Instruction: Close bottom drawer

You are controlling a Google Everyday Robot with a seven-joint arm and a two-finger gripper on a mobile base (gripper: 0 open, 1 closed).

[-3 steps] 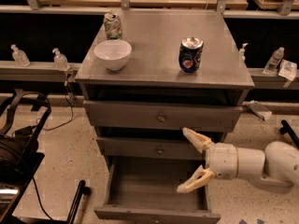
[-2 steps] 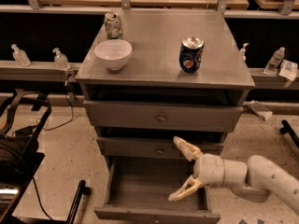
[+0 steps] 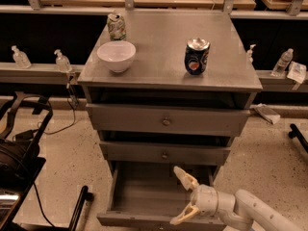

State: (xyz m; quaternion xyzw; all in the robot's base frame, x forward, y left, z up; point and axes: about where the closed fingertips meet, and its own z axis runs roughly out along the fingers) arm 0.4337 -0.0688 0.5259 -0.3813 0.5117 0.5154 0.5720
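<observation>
The bottom drawer (image 3: 144,196) of the grey cabinet stands pulled out toward me, open and empty inside; its front edge (image 3: 139,220) is at the bottom of the view. My gripper (image 3: 184,196) hangs over the right part of the open drawer, just in front of the middle drawer (image 3: 163,154). Its two cream fingers (image 3: 185,177) are spread wide apart and hold nothing. The white arm (image 3: 250,211) comes in from the lower right.
The top drawer (image 3: 166,121) and middle drawer stick out slightly. On the cabinet top (image 3: 159,71) stand a white bowl (image 3: 116,56), a blue can (image 3: 197,57) and a green can (image 3: 116,26). Black equipment (image 3: 19,148) is at the left, bottles on side ledges.
The gripper has moved left and down over the open bottom drawer, toward its front edge. The drawer has not visibly moved.
</observation>
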